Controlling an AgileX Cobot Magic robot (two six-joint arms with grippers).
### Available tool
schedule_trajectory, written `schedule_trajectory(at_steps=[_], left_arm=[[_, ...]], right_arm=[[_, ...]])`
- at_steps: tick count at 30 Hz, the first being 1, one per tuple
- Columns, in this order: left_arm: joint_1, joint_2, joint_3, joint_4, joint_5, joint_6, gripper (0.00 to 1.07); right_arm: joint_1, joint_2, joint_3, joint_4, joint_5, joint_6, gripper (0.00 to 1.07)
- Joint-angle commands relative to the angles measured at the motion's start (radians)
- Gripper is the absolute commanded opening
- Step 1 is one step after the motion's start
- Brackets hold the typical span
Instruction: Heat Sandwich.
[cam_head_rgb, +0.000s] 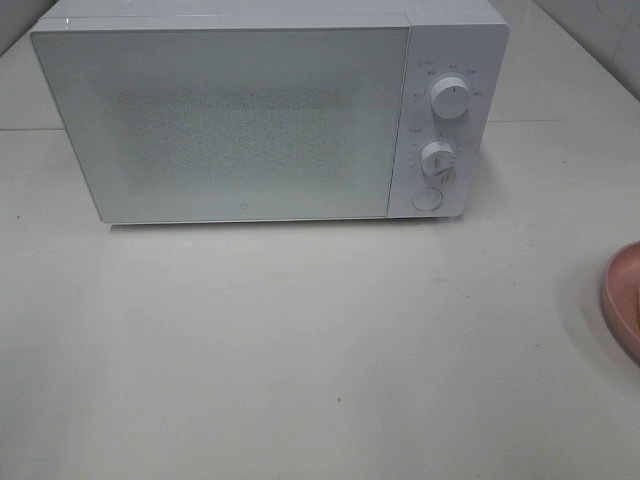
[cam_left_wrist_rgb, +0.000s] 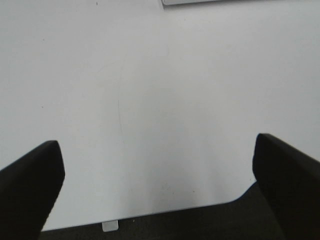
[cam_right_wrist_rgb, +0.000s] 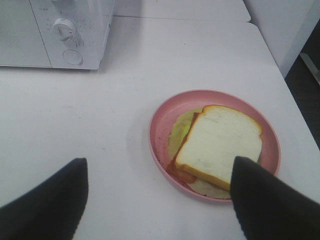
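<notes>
Hovering with jaws spread and empty, the right gripper (cam_right_wrist_rgb: 157, 200) has the sandwich (cam_right_wrist_rgb: 218, 145) just ahead on its pink plate (cam_right_wrist_rgb: 160, 125), apparently lined up for a pickup, with the closed microwave (cam_right_wrist_rgb: 55, 32) farther beyond; the left gripper (cam_left_wrist_rgb: 160, 185) hangs open over bare table (cam_left_wrist_rgb: 150, 90).

No readable text anywhere. The white box-shaped microwave oven (cam_head_rgb: 270, 110) carries tiny grey scale marks ringed around its upper round white dial (cam_head_rgb: 451, 99) and lower round white dial (cam_head_rgb: 438, 158), too small and blurred for me to read. A faint small mark low on its frosted door (cam_head_rgb: 220, 120) is also illegible.
</notes>
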Motion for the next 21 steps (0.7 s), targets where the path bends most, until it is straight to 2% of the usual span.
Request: schedule_trajectory(at_steps=[1,10,21], left_arm=[[0.001,-0.089,0.001,0.006,0.001,-0.007,0.98],[0.001,-0.249,0.001,0.006,0.004,-0.004,0.98],[0.001,-0.246,0.002,0.007,0.000,-0.004,0.98]], right_arm=[[-0.007,-0.029,0.003,-0.004,-0.007,0.002,0.75],[-0.007,-0.029,0.003,-0.004,-0.007,0.002,0.75],[-0.007,-0.029,0.003,-0.004,-0.007,0.003,0.75]])
